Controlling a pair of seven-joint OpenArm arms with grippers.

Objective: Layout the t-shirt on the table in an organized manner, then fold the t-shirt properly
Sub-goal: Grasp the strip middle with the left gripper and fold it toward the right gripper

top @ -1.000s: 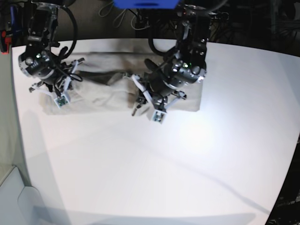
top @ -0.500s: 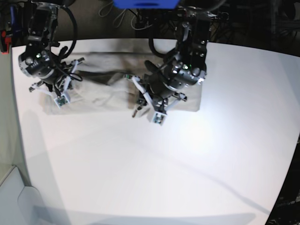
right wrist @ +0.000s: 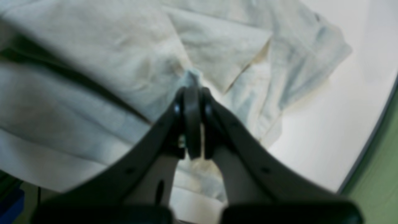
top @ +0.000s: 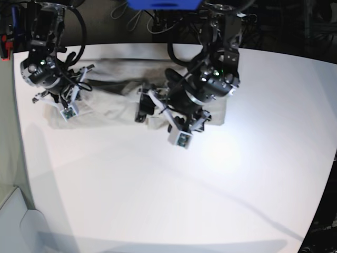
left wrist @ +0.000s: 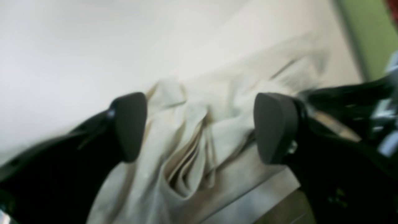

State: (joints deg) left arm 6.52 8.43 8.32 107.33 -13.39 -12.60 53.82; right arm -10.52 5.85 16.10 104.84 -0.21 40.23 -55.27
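Note:
The beige-grey t-shirt (top: 113,100) lies bunched in a long strip along the far side of the white table (top: 158,184). My left gripper (left wrist: 199,127) is open, its black pads (left wrist: 130,124) standing wide on either side of a rumpled ridge of the t-shirt (left wrist: 192,149) without pinching it. In the base view that arm (top: 208,79) hangs over the shirt's right half. My right gripper (right wrist: 192,93) is shut on a small pinch of the t-shirt (right wrist: 93,46) near its left end, under the arm at the left (top: 50,74).
The table's curved left edge (right wrist: 370,137) runs close to the right gripper, with green floor beyond. A blue block (top: 163,4) and cables sit behind the table's far edge. A pale rounded object (top: 16,216) stands off the table's front left corner.
My left gripper has gone from shut on the shirt to wide open, letting the cloth go, and its arm has shifted slightly toward the front. The right arm has not moved.

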